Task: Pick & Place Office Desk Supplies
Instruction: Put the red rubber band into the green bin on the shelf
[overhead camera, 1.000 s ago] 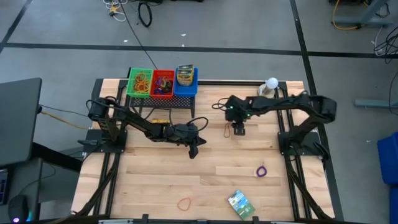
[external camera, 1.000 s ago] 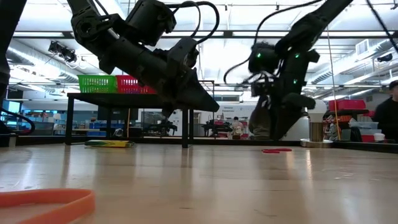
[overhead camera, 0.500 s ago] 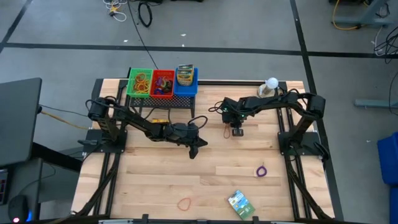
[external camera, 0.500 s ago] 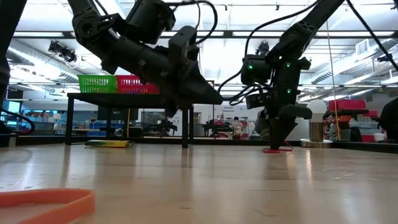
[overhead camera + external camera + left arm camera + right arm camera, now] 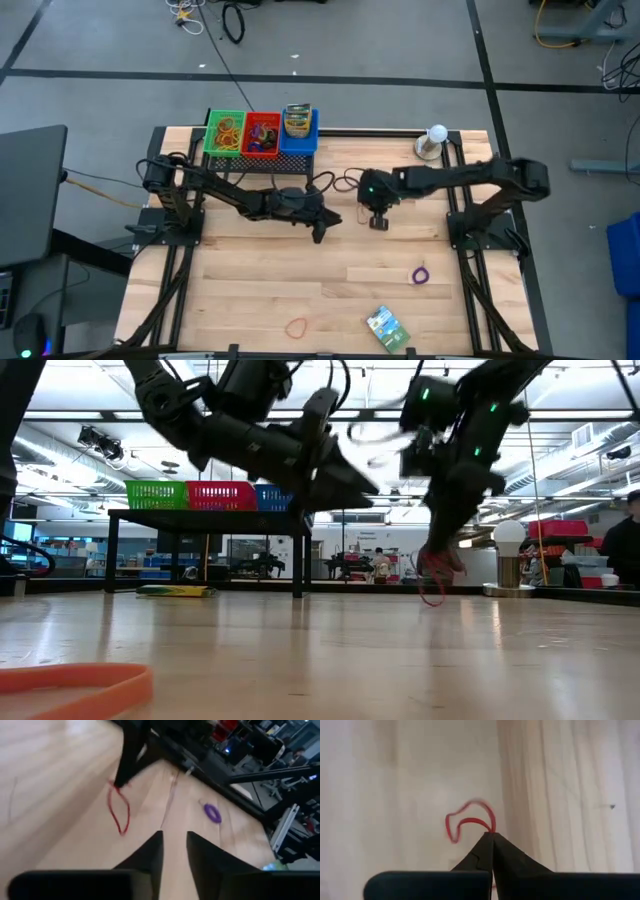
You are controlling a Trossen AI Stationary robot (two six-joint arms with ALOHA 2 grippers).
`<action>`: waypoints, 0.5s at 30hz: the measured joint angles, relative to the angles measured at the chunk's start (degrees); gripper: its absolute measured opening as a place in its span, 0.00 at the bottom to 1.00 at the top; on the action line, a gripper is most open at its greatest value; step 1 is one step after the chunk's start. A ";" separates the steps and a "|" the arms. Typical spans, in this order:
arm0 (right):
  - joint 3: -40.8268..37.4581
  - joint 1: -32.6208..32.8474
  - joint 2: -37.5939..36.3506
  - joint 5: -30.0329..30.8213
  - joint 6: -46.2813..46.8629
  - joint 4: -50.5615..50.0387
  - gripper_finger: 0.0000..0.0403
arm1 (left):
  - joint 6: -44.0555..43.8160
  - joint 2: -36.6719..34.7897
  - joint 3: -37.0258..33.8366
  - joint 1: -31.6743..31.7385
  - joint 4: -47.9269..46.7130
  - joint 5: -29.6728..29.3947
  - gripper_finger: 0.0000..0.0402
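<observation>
Evidently the right gripper pinches a red rubber band clear of the table for binning (left gripper, slightly parted, carries nothing).

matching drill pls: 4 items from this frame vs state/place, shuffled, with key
Items:
1. red rubber band
2. purple rubber band
3. green printed packet
4. white ball on a round base

State/place:
A. lying flat near the table's front edge
B. standing at the table's far right corner
C. pinched in the right gripper, hanging clear of the table
D. loose on the wood, right of centre, untouched

Pairs: 1-C, 2-D, 3-A, 4-B

The left gripper, fingers slightly apart, holds nothing.
</observation>
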 joint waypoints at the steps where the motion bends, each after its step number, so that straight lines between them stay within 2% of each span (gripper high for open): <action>1: 0.01 1.51 -1.15 1.23 1.38 0.34 0.01 | 1.02 0.00 0.74 -0.12 -0.10 -0.52 0.25; 7: 0.01 8.84 -5.08 8.47 12.73 1.43 0.00 | 5.60 0.00 4.11 -0.51 -0.90 -4.56 0.43; 10: 0.01 11.47 -5.94 12.45 18.56 2.38 0.00 | 7.76 0.00 5.80 -0.43 -4.63 -5.01 0.51; 15: 0.01 14.58 -6.48 17.71 27.42 5.81 0.00 | 9.52 0.00 8.09 -0.84 -7.52 -6.60 0.61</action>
